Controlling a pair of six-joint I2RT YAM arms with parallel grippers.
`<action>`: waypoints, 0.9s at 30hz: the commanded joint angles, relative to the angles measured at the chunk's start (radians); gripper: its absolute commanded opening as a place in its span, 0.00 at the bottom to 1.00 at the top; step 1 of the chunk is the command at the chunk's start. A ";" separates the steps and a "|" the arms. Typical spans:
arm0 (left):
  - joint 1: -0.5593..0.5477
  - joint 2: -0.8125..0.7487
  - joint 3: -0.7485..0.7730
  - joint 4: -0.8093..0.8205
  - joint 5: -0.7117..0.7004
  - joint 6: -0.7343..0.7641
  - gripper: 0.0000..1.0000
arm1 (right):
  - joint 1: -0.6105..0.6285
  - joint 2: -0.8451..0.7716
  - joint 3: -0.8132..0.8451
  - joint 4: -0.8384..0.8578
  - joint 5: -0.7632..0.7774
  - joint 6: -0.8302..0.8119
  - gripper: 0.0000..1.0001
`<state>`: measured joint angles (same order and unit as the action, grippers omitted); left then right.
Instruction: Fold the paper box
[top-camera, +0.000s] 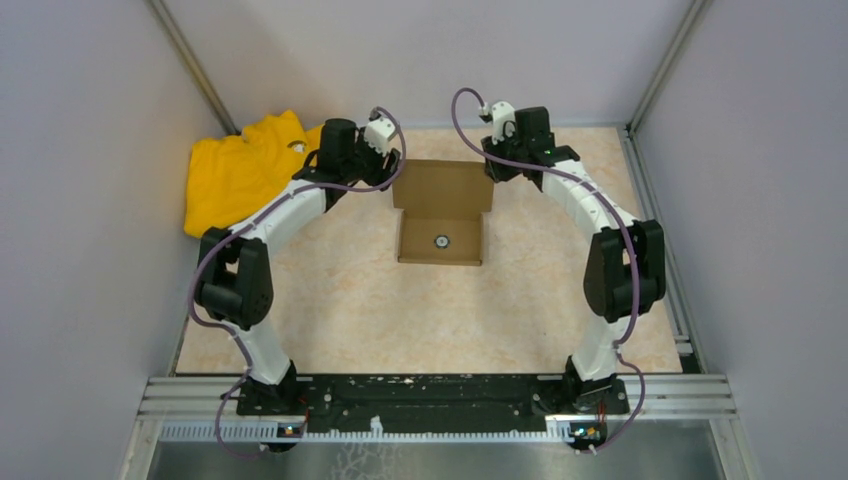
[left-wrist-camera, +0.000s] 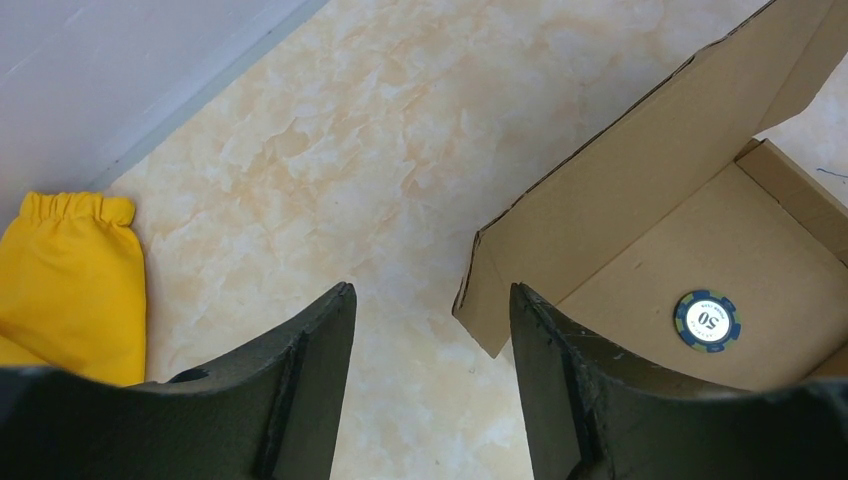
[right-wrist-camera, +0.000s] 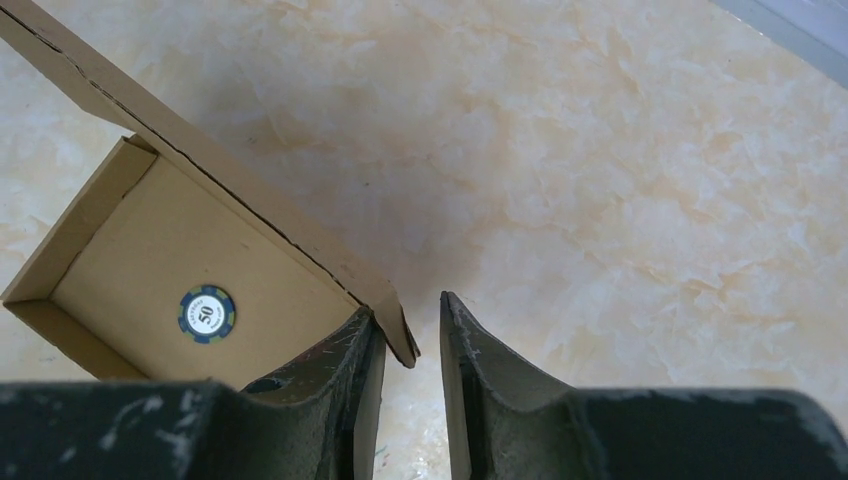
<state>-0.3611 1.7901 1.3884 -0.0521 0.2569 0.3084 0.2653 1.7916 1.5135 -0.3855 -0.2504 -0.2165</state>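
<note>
At the centre of the desk (top-camera: 340, 300), toward its far side, the paper box (top-camera: 442, 190) lies open, its lid panel spread behind the tray and a blue poker chip (top-camera: 441, 240) inside. The left pincer (left-wrist-camera: 432, 300) stands fairly wide, a corner of the box's side flap in the gap near the frame-right finger, unclamped. The right pincer (right-wrist-camera: 406, 304) is narrow, the opposite flap corner against its frame-left finger, the other finger apart from it. A yellow garment (top-camera: 240, 175) lies at upper left
</note>
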 joint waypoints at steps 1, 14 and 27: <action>0.013 0.012 0.034 0.012 0.038 0.012 0.64 | -0.006 0.007 0.050 0.037 -0.036 0.011 0.26; 0.017 0.017 0.038 0.013 0.049 0.010 0.57 | -0.006 0.008 0.042 0.033 -0.041 0.012 0.22; 0.021 0.035 0.044 0.020 0.067 0.002 0.54 | -0.006 0.006 0.034 0.034 -0.047 0.014 0.21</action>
<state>-0.3508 1.8080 1.3964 -0.0517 0.2901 0.3084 0.2653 1.8050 1.5135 -0.3885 -0.2749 -0.2081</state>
